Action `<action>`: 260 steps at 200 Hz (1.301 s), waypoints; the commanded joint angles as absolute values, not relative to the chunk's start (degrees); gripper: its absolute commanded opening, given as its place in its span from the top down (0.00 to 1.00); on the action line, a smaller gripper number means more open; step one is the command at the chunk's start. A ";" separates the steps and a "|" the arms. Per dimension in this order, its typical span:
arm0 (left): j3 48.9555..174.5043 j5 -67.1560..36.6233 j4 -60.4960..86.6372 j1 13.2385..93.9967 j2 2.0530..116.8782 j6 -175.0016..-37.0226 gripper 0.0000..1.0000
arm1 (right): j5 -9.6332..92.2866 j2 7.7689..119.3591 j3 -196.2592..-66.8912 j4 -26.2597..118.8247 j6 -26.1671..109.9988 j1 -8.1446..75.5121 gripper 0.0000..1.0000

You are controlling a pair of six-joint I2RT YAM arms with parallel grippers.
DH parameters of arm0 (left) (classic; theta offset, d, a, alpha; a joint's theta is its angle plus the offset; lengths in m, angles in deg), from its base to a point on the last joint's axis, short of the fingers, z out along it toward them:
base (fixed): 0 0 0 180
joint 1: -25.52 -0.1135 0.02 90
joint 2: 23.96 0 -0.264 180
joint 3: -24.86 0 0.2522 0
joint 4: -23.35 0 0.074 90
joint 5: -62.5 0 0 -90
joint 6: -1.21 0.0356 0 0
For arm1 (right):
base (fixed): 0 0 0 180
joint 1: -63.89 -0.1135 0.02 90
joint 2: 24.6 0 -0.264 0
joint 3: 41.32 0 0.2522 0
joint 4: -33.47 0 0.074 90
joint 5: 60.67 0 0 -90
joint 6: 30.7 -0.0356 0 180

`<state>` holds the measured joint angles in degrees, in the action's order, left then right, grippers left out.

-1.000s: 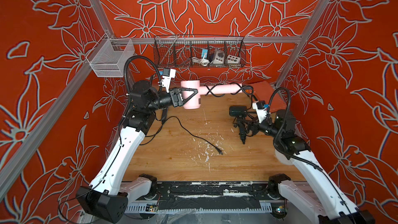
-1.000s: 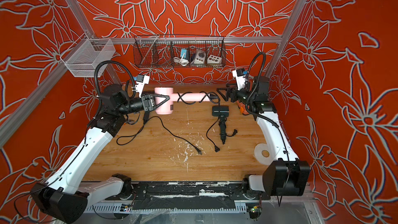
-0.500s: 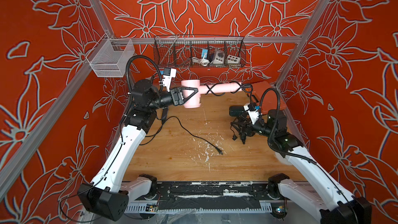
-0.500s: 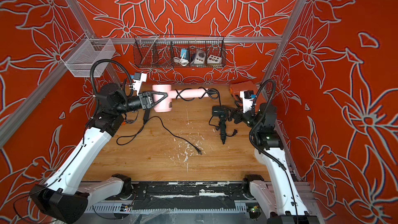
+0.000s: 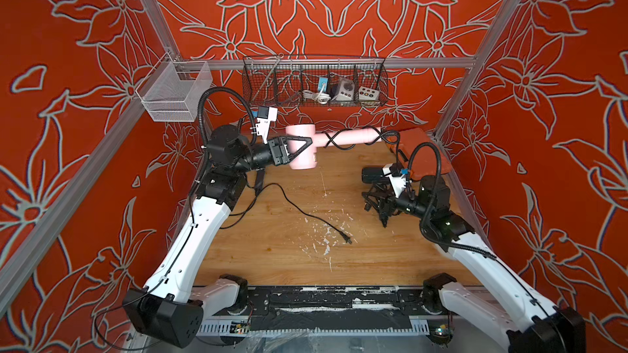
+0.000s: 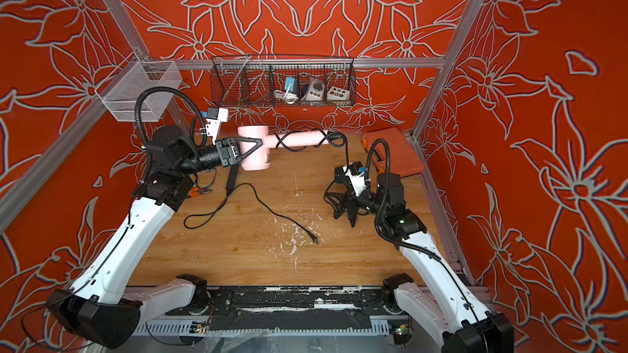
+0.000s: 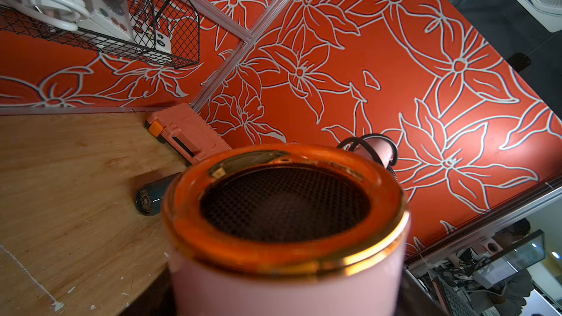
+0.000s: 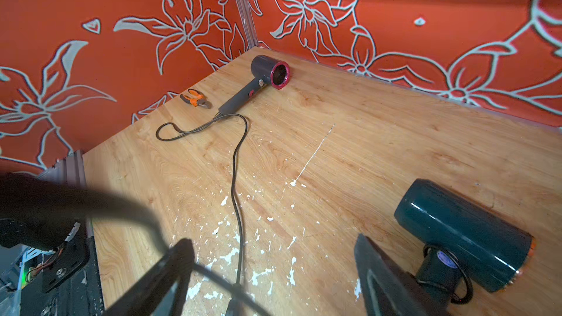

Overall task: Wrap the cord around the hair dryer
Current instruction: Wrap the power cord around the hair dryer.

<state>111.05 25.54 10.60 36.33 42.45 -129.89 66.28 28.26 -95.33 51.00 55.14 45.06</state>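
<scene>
My left hand (image 5: 301, 151) is pinching the barrel of the pink hair dryer (image 5: 300, 130), one black triangular finger over its top and the other under it, and it holds the dryer clear of the tabletop (image 5: 272, 259) near the back wall. The barrel is a smooth matte cylinder. Through the left wrist camera its mouth shows a fine dark honeycomb grille inside a glossy gold band. The straight pink handle sticks out sideways toward the far right corner, and the thin black cord (image 5: 334, 139) crosses it in a few loose turns, then curls off the handle's butt and drops toward my right hand (image 8: 272, 240). That hand is spread wide, well above the wood. In its wrist view a blurred black cord arcs past one of its fingers (image 8: 170, 269); I cannot tell whether the two touch. Just beside the other finger lies a dark teal dryer (image 8: 462, 232), shiny and stubby, with a cord looped round its neck. A grey dryer with a magenta rim (image 8: 264, 71) lies in the far left corner. Its cord snakes across the pale, paint-flecked wood grain to a plug (image 5: 346, 240) near the middle. Orange-handled pliers (image 8: 194, 98) sit near the grey dryer, and a ribbed orange plastic case (image 5: 424, 151) lies in the back right corner.
</scene>
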 commanded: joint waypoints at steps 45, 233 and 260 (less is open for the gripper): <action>113.01 25.48 17.22 35.85 42.00 -132.64 1.00 | 72.73 28.67 -92.05 39.61 50.71 42.97 0.27; 115.08 25.57 14.24 34.49 42.55 -131.00 1.00 | 63.85 16.76 -89.43 53.80 52.36 42.55 0.19; 115.00 25.50 14.60 34.46 42.49 -131.46 1.00 | 62.59 20.01 -84.74 47.25 49.86 41.54 0.18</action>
